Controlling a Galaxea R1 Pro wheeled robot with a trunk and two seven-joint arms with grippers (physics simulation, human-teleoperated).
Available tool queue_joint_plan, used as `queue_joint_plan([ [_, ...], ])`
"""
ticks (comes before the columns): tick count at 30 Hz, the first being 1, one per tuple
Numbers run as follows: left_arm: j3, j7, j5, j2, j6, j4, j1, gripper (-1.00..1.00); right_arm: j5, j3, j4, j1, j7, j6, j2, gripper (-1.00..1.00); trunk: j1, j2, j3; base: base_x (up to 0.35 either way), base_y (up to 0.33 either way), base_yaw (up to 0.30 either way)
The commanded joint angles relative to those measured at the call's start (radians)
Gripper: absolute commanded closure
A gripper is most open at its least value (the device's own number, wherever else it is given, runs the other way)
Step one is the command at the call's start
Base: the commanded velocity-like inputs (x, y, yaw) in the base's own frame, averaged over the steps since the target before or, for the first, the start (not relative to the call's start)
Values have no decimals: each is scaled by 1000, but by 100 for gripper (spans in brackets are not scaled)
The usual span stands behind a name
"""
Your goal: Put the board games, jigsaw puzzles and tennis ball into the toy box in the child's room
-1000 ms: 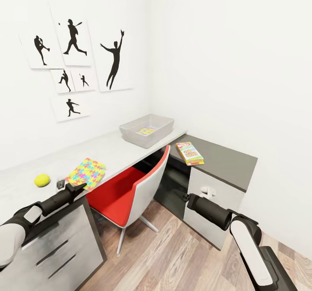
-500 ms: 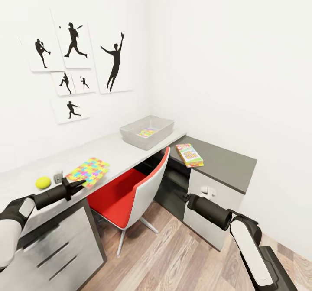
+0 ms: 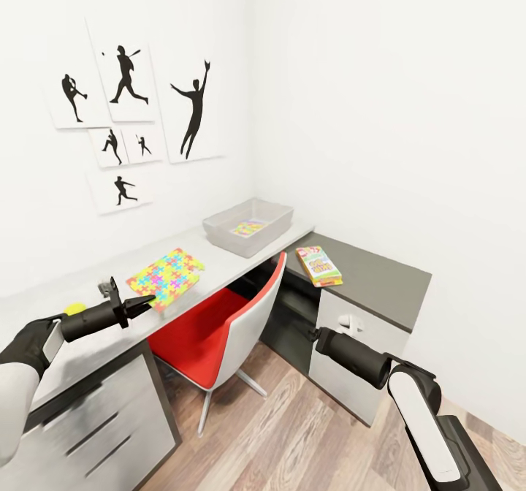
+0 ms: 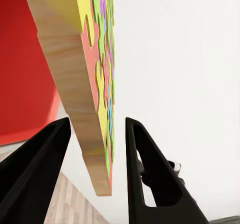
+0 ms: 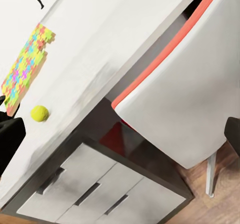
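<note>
while the left gripper (image 3: 139, 303) grips the jigsaw puzzle (image 3: 166, 278) by its corner above the counter (image 3: 219, 256), the toy box (image 3: 248, 226) sits farther along, tennis ball (image 5: 39, 113) near the left arm; right gripper's state can't be told.

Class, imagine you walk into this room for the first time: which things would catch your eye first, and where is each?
The bright multicoloured jigsaw puzzle stands out, lifted over the pale desk with its edge between the fingers of the left pincer. Next comes the red chair tucked under the desk, then the black sports silhouettes on the wall. Farther back, the grey toy box already holds another colourful puzzle.
</note>
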Motion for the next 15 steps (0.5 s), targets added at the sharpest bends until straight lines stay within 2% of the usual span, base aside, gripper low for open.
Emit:
queue_joint_plan([
  [1,1,-4,-2,0,10,0,-1,100,2,0,0,-1,3,3,0,-100,-4,7,2,0,0,0],
  [5,0,-6,-2,0,10,-2,-1,100,0,-1,0,-1,2,5,0,-100,-19,35,15,0,0,0],
  [8,-1,-6,-2,0,10,-3,-1,100,-4,-25,0,-1,2,4,0,-100,-31,56,24,0,0,0],
  [15,-3,-6,-2,0,9,-3,-1,100,-2,-33,0,-3,4,3,0,-100,-58,105,46,0,0,0],
])
